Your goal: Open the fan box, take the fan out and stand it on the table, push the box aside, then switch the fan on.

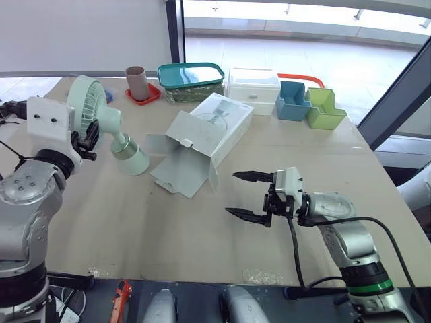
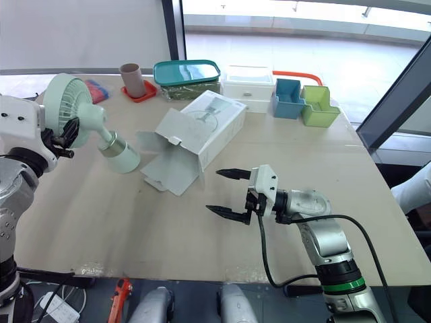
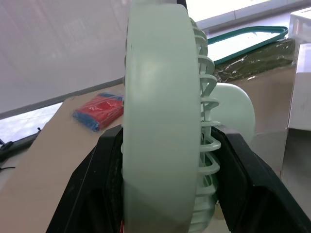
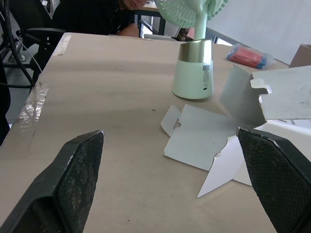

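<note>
My left gripper is shut on the round head of the pale green fan, its black fingers clamping the grille from both sides. The fan leans, with its cylindrical base low at the table to the right of the head; I cannot tell whether it touches. The white fan box lies on its side mid-table, its flaps spread open toward the fan. My right gripper hovers open and empty in front of the box, fingers pointing left toward the flaps.
Along the table's far edge stand a brown cup on a red coaster, a teal-lidded container, a white case, a blue bin and a green bin. A red and blue packet lies far left.
</note>
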Available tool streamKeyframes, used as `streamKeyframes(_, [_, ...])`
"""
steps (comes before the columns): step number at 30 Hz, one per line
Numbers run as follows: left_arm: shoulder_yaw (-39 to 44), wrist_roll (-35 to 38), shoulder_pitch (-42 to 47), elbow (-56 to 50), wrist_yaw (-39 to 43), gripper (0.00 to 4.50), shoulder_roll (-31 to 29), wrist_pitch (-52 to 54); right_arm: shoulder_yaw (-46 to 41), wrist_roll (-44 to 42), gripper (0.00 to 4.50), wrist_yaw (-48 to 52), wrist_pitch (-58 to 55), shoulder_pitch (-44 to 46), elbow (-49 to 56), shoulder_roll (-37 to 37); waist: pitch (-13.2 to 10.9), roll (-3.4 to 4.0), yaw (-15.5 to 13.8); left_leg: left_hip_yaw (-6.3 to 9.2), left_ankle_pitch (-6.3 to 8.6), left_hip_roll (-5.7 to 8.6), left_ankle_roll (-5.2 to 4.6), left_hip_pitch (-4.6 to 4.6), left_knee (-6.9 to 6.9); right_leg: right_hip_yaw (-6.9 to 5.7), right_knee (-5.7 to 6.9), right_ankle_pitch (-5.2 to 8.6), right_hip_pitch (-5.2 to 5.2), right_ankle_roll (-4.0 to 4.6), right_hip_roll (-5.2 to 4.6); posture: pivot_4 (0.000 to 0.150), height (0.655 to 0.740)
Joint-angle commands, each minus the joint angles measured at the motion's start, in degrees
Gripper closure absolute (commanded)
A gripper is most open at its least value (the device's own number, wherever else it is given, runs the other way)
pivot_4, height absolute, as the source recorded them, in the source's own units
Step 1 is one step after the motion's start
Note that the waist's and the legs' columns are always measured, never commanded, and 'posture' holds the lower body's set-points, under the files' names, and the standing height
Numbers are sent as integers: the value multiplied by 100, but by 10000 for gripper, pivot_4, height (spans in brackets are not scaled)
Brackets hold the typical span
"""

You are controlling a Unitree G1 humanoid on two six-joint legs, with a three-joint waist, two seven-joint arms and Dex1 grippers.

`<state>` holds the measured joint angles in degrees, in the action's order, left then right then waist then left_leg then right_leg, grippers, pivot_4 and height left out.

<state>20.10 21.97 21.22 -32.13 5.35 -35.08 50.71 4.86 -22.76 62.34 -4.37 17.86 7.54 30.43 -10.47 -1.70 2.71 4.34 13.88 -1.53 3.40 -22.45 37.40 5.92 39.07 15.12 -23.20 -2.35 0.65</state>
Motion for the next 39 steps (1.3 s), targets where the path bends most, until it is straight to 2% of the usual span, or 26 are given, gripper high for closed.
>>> streamKeyframes(1, [90,284,101,165,125,24322,362,-104,-67,-5,0,-43,74,-3,204,25,1,1,0,0,0,0,0,0,0,0,0,0,0,0,0,1500,7400])
streamKeyframes(4, [292,523,174,301,61,24322,718,-3,-85,15,0,-79,72,-35,223,44,3,3,-1,2,0,0,0,1,1,-1,0,-1,2,-1,0,1500,7400])
streamKeyframes(8, [340,542,169,495,88,24322,793,-4,-101,28,0,-87,74,-48,224,59,7,6,-1,3,0,-1,0,4,2,0,0,-2,5,-1,1,1500,7400])
streamKeyframes(15, [261,301,37,759,258,24322,528,-349,-106,33,0,-99,87,-47,206,92,8,8,0,2,-1,0,1,12,2,0,0,-2,11,-2,1,1500,7400])
streamKeyframes(26, [381,354,-7,986,380,24322,433,-550,-77,31,0,-92,80,-8,184,88,10,12,4,0,-1,-1,1,17,2,2,0,-2,14,-3,3,1500,7400])
streamKeyframes(28, [395,349,-6,989,359,15135,445,-575,-67,34,0,-96,75,0,190,82,11,13,6,0,-1,-1,1,18,2,2,0,-2,14,-3,3,1500,7400])
streamKeyframes(30, [386,294,0,1002,334,11070,430,-655,-68,37,0,-100,78,1,191,81,9,12,12,-2,-1,-2,1,18,2,4,0,-2,13,-3,4,1500,7400])
streamKeyframes(31, [348,233,2,1016,375,6139,383,-755,-67,42,0,-104,83,-2,195,80,7,7,12,-3,-1,-3,1,16,2,4,0,-2,11,-3,5,1500,7400])
streamKeyframes(33, [316,179,12,1048,425,550,348,-854,-64,44,0,-115,78,-7,210,76,3,0,2,3,-1,-4,1,4,2,0,0,-1,4,-3,5,1500,7400])
streamKeyframes(39, [260,89,25,1092,503,550,343,-965,-50,52,0,-137,68,-35,243,73,3,0,0,7,1,-1,0,-3,0,-4,-2,-1,-1,-3,0,1500,7400])
